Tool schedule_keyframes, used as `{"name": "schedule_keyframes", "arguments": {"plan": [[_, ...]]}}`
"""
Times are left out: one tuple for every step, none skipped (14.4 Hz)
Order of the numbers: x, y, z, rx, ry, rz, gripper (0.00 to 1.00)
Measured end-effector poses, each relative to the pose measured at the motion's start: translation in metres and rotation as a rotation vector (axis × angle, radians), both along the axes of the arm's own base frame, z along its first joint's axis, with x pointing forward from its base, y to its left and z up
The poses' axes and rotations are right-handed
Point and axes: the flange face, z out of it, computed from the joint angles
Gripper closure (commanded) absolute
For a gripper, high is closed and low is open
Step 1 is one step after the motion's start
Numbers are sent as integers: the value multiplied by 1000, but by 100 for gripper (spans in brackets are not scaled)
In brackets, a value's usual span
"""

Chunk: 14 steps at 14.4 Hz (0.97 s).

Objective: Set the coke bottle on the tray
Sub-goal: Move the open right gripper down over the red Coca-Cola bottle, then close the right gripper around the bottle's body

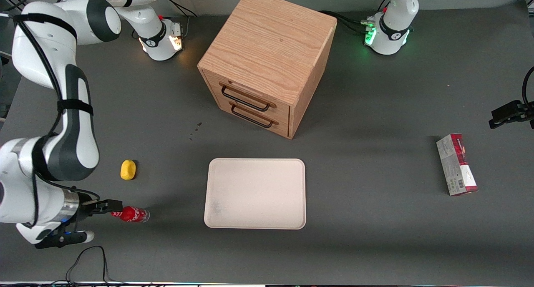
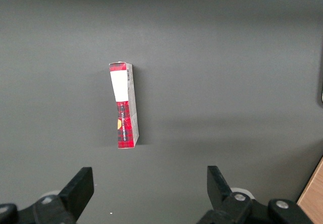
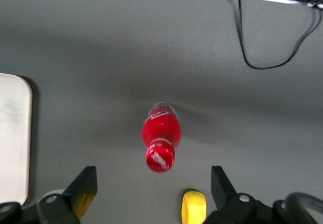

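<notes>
The coke bottle (image 1: 132, 215), with red cap, red label and clear base, rests on the dark table toward the working arm's end, apart from the tray. Its cap points at my right gripper (image 1: 106, 220). In the right wrist view the bottle (image 3: 161, 133) shows cap-first, ahead of the open gripper (image 3: 153, 181). The fingers (image 3: 86, 183) stand wide apart and touch nothing. The cream tray (image 1: 255, 193) lies flat and bare beside the bottle, toward the table's middle. Its rounded corner shows in the right wrist view (image 3: 12, 138).
A yellow oval lump (image 1: 128, 169) lies farther from the front camera than the bottle and shows near one finger (image 3: 194, 206). A wooden drawer cabinet (image 1: 267, 61) stands farther back than the tray. A red-and-grey carton (image 1: 457, 164) lies toward the parked arm's end. A black cable (image 1: 87, 258) lies near the front edge.
</notes>
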Motion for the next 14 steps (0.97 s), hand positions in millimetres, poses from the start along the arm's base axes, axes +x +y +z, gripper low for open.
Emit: {"name": "schedule_keyframes", "arguments": {"plan": [[1, 0, -11, 0, 7, 0, 0], [3, 0, -18, 0, 7, 0, 0], [3, -1, -24, 0, 13, -1, 0], [3, -1, -29, 0, 19, -1, 0], [3, -1, -33, 0, 22, -2, 0], [4, -2, -37, 0, 23, -2, 0], [4, -2, -40, 0, 23, -3, 0], [5, -3, -42, 0, 22, -4, 2], [5, -3, -42, 0, 23, -4, 13], [5, -4, -43, 0, 23, -5, 24], [5, -4, -44, 0, 24, -5, 36], [5, -4, -45, 0, 26, -5, 47], [5, -4, -46, 0, 27, -5, 56], [5, -4, -47, 0, 29, -5, 65]]}}
